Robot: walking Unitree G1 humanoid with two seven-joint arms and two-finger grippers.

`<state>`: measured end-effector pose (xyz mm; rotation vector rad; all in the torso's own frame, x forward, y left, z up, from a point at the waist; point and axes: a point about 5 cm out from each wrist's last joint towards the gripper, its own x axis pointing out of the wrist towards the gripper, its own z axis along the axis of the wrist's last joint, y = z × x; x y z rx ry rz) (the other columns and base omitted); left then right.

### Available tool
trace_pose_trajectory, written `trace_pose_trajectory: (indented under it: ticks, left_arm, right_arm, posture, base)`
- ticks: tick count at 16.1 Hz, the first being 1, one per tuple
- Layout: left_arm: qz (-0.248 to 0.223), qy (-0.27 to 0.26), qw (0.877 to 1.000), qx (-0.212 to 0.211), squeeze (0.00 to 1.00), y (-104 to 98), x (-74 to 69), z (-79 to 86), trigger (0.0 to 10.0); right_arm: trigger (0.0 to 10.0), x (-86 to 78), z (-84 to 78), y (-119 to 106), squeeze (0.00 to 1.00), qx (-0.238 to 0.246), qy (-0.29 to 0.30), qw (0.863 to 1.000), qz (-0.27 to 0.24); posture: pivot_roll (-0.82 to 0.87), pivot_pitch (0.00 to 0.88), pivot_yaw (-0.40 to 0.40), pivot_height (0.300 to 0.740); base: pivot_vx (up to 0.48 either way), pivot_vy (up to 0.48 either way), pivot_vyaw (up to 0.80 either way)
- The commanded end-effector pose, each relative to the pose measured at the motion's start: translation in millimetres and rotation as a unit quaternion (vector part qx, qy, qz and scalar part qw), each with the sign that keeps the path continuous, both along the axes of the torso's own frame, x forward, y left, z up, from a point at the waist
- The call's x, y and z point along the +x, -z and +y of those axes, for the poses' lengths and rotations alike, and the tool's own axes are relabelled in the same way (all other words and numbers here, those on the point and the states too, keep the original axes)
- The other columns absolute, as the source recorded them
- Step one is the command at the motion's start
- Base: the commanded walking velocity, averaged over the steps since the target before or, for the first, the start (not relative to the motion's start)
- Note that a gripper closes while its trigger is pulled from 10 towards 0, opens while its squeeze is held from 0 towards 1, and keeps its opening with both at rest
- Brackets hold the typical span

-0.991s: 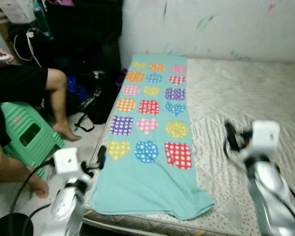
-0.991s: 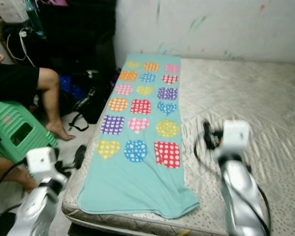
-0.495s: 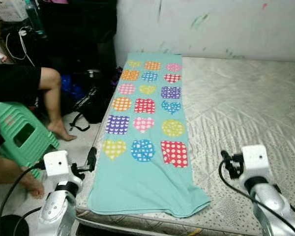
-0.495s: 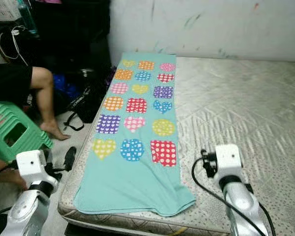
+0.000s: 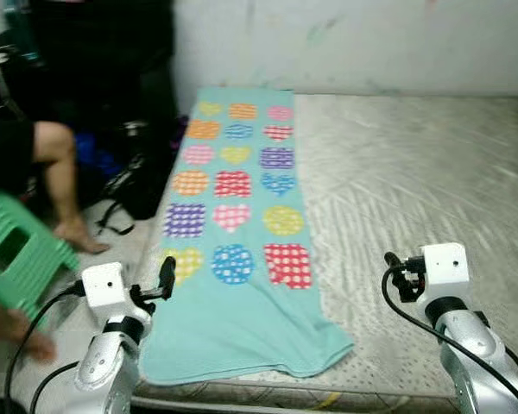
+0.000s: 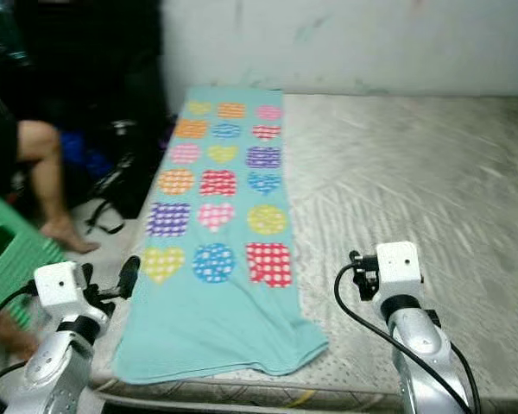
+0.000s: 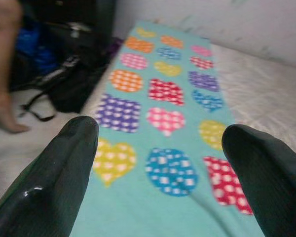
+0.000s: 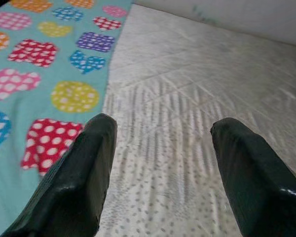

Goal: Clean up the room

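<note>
A teal blanket (image 5: 237,207) printed with dotted hearts, circles and squares lies flat along the left side of a bare quilted mattress (image 5: 414,172). Its near end is slightly rumpled at the bed's front edge. My left gripper (image 5: 161,278) hovers by the blanket's near left corner. In the left wrist view it (image 7: 160,133) stands open, nothing between its fingers, looking along the blanket. My right gripper (image 5: 395,276) hangs over the bare mattress just right of the blanket. It (image 8: 160,126) is open and empty in the right wrist view.
A person sits at the left on a green stool (image 5: 13,250), one bare leg (image 5: 56,172) on the floor beside the bed. A black bag (image 5: 138,177) with straps lies between the leg and the mattress. A pale wall (image 5: 371,34) backs the bed.
The whole picture has slid and blurred as the camera moved. My right arm has come lower than a second ago. The blanket lies as before.
</note>
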<state>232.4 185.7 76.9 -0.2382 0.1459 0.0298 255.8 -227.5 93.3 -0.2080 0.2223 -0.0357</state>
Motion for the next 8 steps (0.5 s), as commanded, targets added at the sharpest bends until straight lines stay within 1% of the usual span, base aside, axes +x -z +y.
trace_pose_trajectory:
  ticks: [1, 2, 4, 8]
  left_arm:
    - [-0.006, 0.008, 1.000, 0.000, 0.00, -3.7, -0.2, -0.2, 10.0]
    - [-0.007, 0.010, 1.000, -0.004, 0.00, -4.4, -0.8, -1.4, 10.0]
    - [-0.003, 0.020, 1.000, -0.003, 0.00, -4.0, -1.9, -4.4, 10.0]
    - [-0.002, 0.022, 1.000, -0.004, 0.00, -4.2, -2.2, -5.1, 10.0]
  right_arm:
    - [10.0, 2.9, 0.3, -4.4, 0.00, 0.004, -0.001, 1.000, -0.007]
    - [10.0, 3.3, 1.0, -5.2, 0.00, 0.005, -0.002, 1.000, -0.009]
    - [10.0, 3.0, 2.2, -5.2, 0.00, 0.005, -0.004, 1.000, -0.010]
    - [10.0, 3.3, 2.0, -4.6, 0.00, 0.004, -0.005, 1.000, -0.009]
  posture:
    - [-0.09, 0.000, 0.024, 0.740]
    - [-0.09, 0.000, 0.024, 0.740]
    - [-0.09, 0.000, 0.023, 0.740]
    - [-0.09, 0.000, 0.022, 0.740]
  base:
    - [0.000, 0.000, -0.80]
    - [0.000, 0.000, -0.80]
    - [0.000, 0.000, 0.00]
    - [0.000, 0.000, 0.00]
